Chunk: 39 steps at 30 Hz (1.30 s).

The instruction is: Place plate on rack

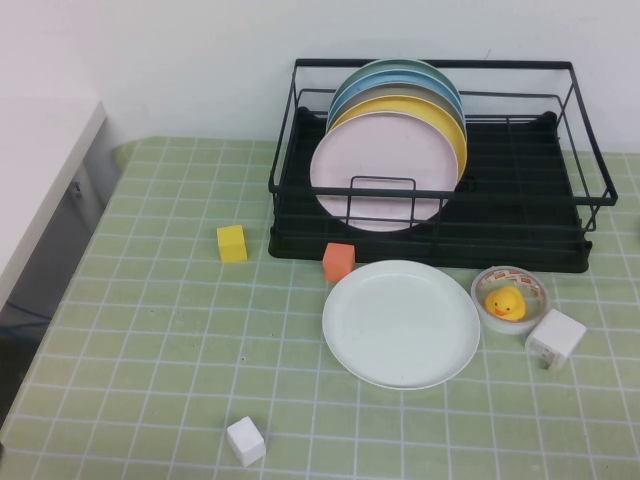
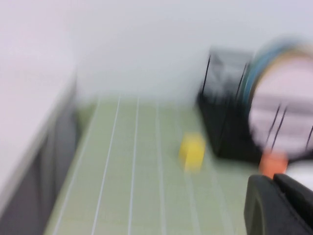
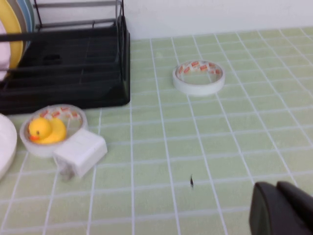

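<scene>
The pale mint-white plate (image 1: 401,323) lies flat on the green tiled table, just in front of the black wire rack (image 1: 520,190). The rack holds several upright plates, with a pale pink one (image 1: 380,165) in front and a yellow one behind it. Neither arm shows in the high view. My left gripper (image 2: 276,196) is shut and empty at the table's left, and its blurred view shows the rack (image 2: 225,127). My right gripper (image 3: 279,200) is shut and empty over the table's right side, where the plate's rim (image 3: 4,147) and the rack (image 3: 73,63) show.
A yellow cube (image 1: 232,243), an orange cube (image 1: 338,261) and a white cube (image 1: 246,441) lie on the table. A tape roll holding a yellow duck (image 1: 508,297) and a white block (image 1: 555,338) sit right of the plate. Another tape roll (image 3: 198,77) lies further right.
</scene>
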{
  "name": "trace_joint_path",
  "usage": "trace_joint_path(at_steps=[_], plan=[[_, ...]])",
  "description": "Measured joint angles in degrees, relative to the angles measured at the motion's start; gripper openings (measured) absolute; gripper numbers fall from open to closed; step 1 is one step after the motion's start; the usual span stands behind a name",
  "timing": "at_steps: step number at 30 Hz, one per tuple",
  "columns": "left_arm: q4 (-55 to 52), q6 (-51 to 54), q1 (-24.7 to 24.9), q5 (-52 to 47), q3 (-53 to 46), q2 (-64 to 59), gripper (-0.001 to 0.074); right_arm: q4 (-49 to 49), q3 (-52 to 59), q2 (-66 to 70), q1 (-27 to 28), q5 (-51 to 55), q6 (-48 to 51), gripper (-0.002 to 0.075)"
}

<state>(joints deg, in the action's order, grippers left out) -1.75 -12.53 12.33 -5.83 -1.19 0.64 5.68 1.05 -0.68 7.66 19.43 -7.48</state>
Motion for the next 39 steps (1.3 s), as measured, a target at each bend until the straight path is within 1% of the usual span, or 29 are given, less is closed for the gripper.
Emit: trace_joint_path(at_steps=[2, 4, 8, 11, 13, 15, 17, 19, 21, 23, 26, 28, 30, 33, 36, 39], plan=[[0.0, 0.0, 0.0, 6.35, 0.0, 0.0, -0.0002, 0.0, 0.47, 0.0, 0.0, -3.07, 0.0, -0.0002], [0.0, 0.0, 0.0, 12.4, 0.0, 0.0, -0.0002, 0.0, 0.6, 0.0, 0.0, -9.78, 0.0, -0.0002], [-0.12, 0.11, 0.0, 25.61, 0.0, 0.0, -0.0002, 0.0, 0.6, 0.0, 0.0, -30.75, 0.0, -0.0002], [-0.21, 0.11, 0.0, 33.13, 0.0, 0.0, -0.0002, -0.22, 0.6, 0.0, 0.0, -47.62, -0.22, -0.0002], [-0.34, 0.11, 0.0, 36.34, 0.0, 0.13, -0.0002, -1.32, 0.6, 0.0, 0.0, -58.34, -1.86, -0.0002], [-0.46, 0.11, 0.0, 37.54, 0.0, 0.16, -0.0002, -2.68, 0.49, 0.0, 0.0, -66.46, -3.35, -0.0002], [-0.46, 0.11, 0.0, 37.42, 0.0, 0.16, -0.0001, -4.17, 0.49, -0.09, 0.0, -70.28, -4.05, -0.0002], [-0.46, -1.7, 0.0, 37.45, 0.0, 0.16, -0.0001, -4.93, 0.49, -0.09, 0.0, -71.35, -4.46, -0.0002], [-0.7, -5.08, 0.0, 37.1, 0.0, 0.16, -0.0001, -5.26, 0.49, -0.09, 0.0, -71.49, -4.86, -0.0002], [-1.27, -7.75, 0.0, 31.96, 1.64, 0.16, -0.0001, -5.68, 0.22, -0.09, 0.0, -69.46, -6.28, -0.0002], [-1.51, -8.86, 0.0, 17.8, 8.27, 0.16, -0.0001, -6.0, -4.35, -0.09, 0.0, -54.81, -10.46, -0.0002], [-1.51, -9.63, 0.0, 9.51, 14.14, -0.68, -0.0001, -5.23, -9.78, -0.09, 0.0, -41.95, -11.48, -0.0002], [-1.51, -10.18, 0.0, 1.62, 19.37, -3.32, -0.0001, -2.17, -14.43, 0.85, 0.0, -33.18, -11.89, -0.0002], [-1.51, -10.35, 0.0, -10.29, 26.6, -10.23, -0.0001, 3.46, -20.35, 5.17, 0.0, -24.58, -12.14, -0.0002], [-1.51, -10.35, 0.0, -21.33, 32.45, -19.53, -0.0001, 6.01, -23.03, 10.35, 0.0, -17.58, -12.3, -0.0002], [-0.89, -10.35, -0.04, -25.46, 34.72, -27.75, -0.0002, 6.46, -23.55, 16.04, 0.0, -11.14, -12.3, -0.0002]])
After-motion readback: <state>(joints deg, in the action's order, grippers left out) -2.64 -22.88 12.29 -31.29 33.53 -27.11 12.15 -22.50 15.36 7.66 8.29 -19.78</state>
